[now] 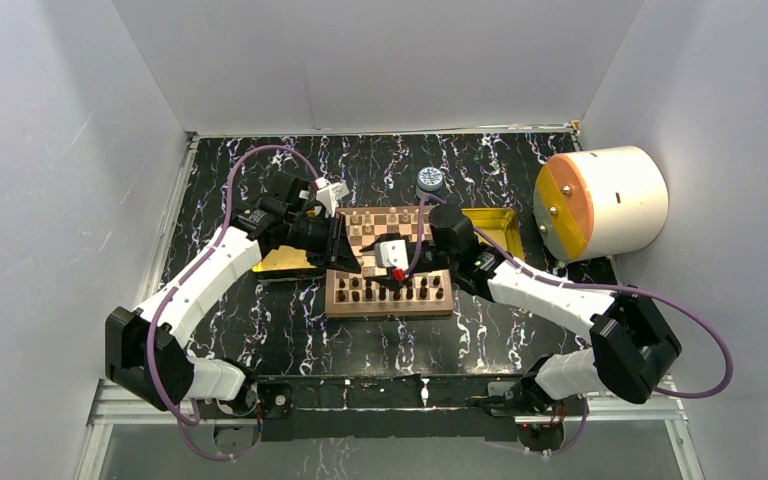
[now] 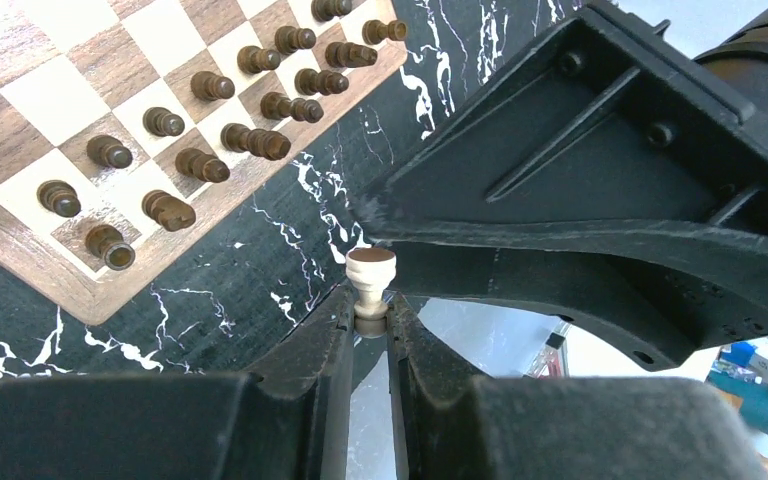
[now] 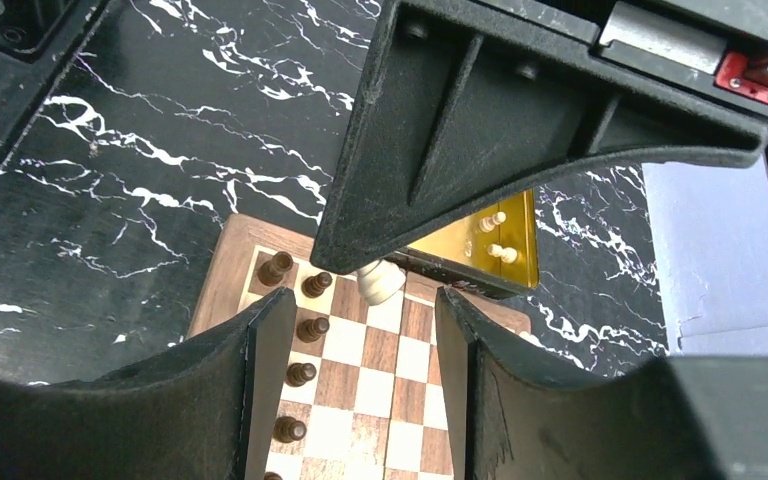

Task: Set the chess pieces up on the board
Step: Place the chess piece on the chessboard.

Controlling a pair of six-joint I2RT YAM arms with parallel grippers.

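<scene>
The left gripper (image 2: pixel 368 312) pinches one little cream pawn (image 2: pixel 371 272) tight between its fingers (image 2: pixel 322 345), up by the edge of the wooden chessboard (image 2: pixel 20 110) where the dark brown pieces (image 2: pixel 260 142) stand in two rows, and the right gripper (image 3: pixel 365 305) hangs over the board with its fingers held wide apart.

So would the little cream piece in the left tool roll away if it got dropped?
Probably. The cream piece looks round all the way around, so on its side it would likely roll. It seems light and stiff: the left tool holds it by one end alone. Stood up, it may stay, like the dark pieces on the board.
</scene>
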